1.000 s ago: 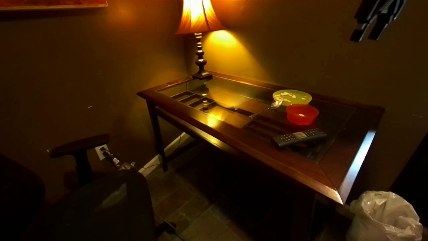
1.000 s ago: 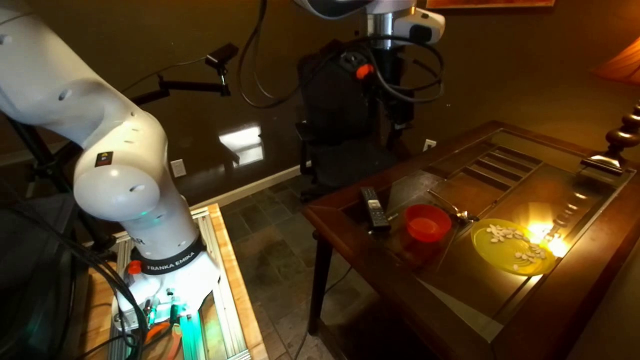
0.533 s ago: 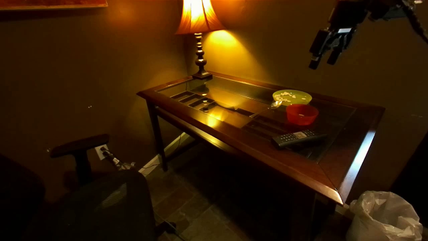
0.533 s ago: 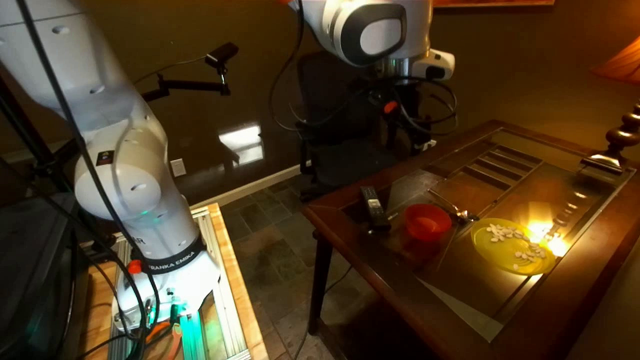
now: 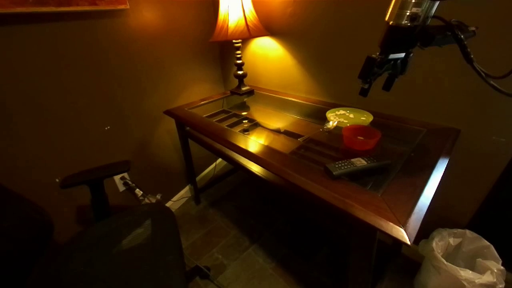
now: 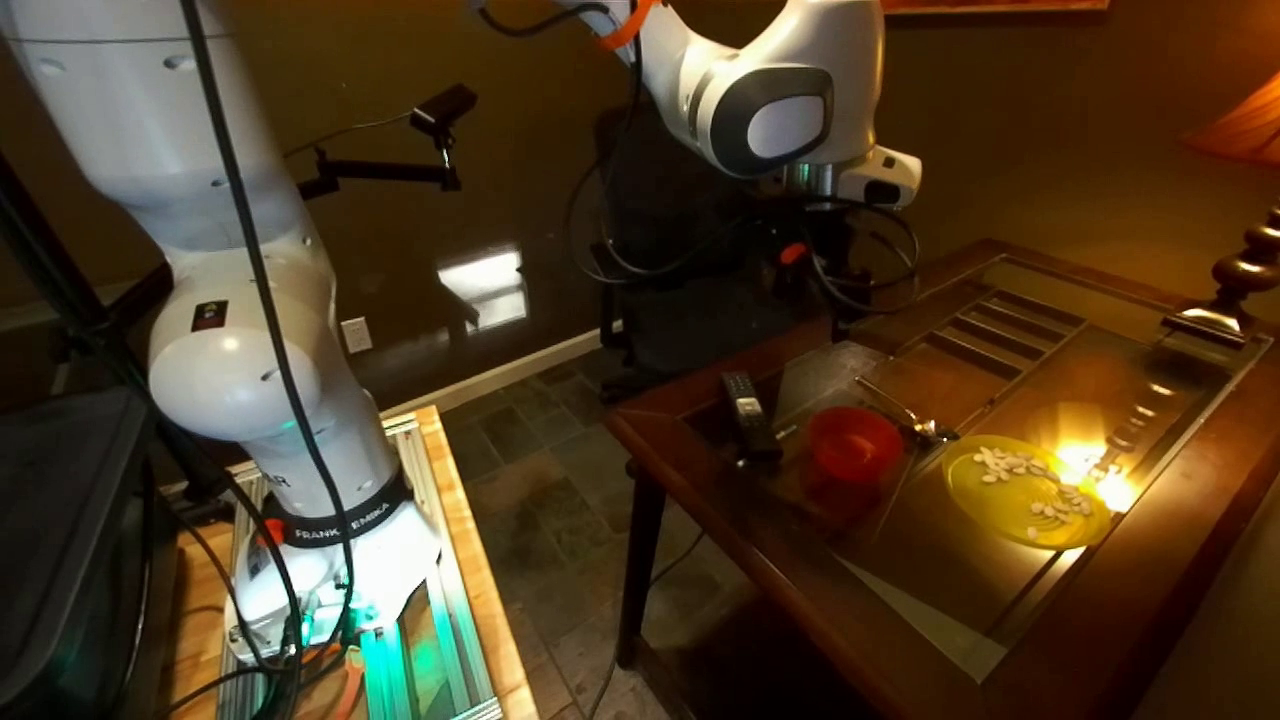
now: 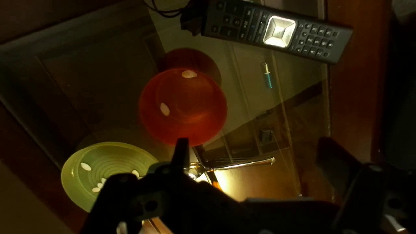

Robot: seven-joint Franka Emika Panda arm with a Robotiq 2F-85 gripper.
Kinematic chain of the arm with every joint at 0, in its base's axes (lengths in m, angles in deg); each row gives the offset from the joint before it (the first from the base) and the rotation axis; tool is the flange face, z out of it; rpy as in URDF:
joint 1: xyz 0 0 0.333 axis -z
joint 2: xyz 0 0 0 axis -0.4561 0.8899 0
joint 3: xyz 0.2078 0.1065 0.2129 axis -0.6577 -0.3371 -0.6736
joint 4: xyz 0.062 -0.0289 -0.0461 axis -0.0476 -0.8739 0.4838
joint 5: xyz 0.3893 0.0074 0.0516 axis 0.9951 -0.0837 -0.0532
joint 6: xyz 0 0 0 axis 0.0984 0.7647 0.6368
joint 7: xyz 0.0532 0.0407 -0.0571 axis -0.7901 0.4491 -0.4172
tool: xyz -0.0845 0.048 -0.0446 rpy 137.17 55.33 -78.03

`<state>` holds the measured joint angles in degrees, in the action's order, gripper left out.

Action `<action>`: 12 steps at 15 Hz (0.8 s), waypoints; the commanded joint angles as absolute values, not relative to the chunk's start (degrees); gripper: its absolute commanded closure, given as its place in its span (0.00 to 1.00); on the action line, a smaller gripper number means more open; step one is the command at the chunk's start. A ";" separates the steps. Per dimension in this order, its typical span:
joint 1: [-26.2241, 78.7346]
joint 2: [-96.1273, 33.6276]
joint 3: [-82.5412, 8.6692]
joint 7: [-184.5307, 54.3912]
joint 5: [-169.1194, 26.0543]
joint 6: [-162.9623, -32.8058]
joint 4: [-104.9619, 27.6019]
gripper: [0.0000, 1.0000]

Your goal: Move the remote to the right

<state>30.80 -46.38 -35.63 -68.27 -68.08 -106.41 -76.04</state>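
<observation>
I start far L in an exterior view: a dark chair (image 5: 120,244), armrest raised, in deep shadow. Next comes the brown wood bench (image 5: 406,188), glass set in its top, w/ a lit lamp (image 5: 239,28), shade glowing amber, upright on its far corner. Going R along the glass, I see a spoon (image 5: 329,125), head just beside the yellow-green bowl (image 5: 360,112); can't tell if they touch. Small white bits (image 7: 86,166) lie scattered in that bowl. Then the remote (image 5: 356,165): dark, silver pad mid-body, flat on the bench, keys up, nr a long edge. Wrist view shows me its number-key end reaching over the wood border, rest on glass. The red bowl (image 5: 362,142) sits upright btwn remote & yellow-green bowl, apart from both, w/ 2 more white bits inside per wrist view. A bit further R my end effector (image 5: 376,89) hangs in the air, higher than the bench & well apart from the remote; its fingers (image 7: 181,154) pt down, spread wide, & thru the gap in the wrist view I get the spoon's handle. In an exterior view I see the white arm (image 6: 845,80) above, carrying it. Far R, low down nr the bench's corner, I've got a crumpled white bag (image 5: 440,272), mouth gaping.
</observation>
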 commanded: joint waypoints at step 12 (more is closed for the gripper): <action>30.27 -46.90 -37.74 -86.13 -72.84 -101.11 -81.49 0.00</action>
